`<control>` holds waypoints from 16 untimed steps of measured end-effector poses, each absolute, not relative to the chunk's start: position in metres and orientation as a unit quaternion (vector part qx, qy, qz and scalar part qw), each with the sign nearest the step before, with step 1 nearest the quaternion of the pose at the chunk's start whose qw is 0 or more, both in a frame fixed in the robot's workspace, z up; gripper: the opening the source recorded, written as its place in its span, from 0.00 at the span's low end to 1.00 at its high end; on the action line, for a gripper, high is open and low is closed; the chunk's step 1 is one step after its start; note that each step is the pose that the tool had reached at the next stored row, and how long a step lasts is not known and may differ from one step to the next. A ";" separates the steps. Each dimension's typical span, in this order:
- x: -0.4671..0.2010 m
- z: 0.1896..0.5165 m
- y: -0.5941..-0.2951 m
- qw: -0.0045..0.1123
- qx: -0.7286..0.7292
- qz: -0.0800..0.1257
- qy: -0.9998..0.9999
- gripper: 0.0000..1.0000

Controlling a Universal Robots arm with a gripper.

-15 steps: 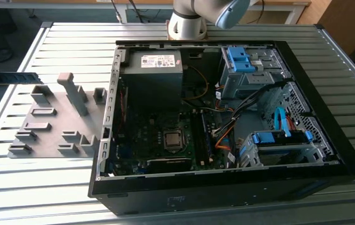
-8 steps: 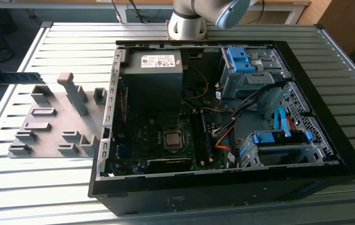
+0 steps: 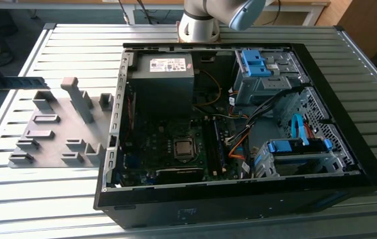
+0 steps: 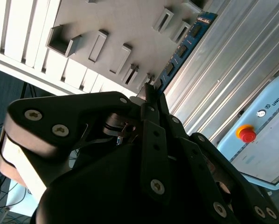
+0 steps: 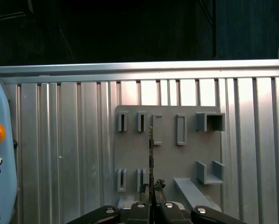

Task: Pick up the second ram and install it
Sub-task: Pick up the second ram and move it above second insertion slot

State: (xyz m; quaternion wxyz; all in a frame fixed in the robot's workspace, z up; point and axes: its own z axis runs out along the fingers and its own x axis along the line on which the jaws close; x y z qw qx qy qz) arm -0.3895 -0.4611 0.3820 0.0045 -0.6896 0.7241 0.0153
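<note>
Two black fingers of the tool (image 5: 151, 186) pinch one end of the second ram (image 4: 182, 45), a thin blue circuit-board stick, leaving its length free, apparently held clear above the grey plastic holder plate (image 5: 167, 161) beside the open black computer case (image 3: 208, 201).

We record one ribbed metal table (image 3: 75, 42). On it, exterior view: grey holder plate (image 3: 55, 142), frame left; open computer case (image 3: 241, 199), centre.
</note>
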 end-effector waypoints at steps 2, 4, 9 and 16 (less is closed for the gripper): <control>-0.389 0.382 -0.461 0.005 -0.690 0.015 0.724 0.14; -0.389 0.382 -0.461 0.004 -0.690 0.015 0.724 0.14; -0.387 0.382 -0.461 0.004 -0.690 0.015 0.724 0.14; -0.385 0.382 -0.461 0.005 -0.690 0.015 0.724 0.14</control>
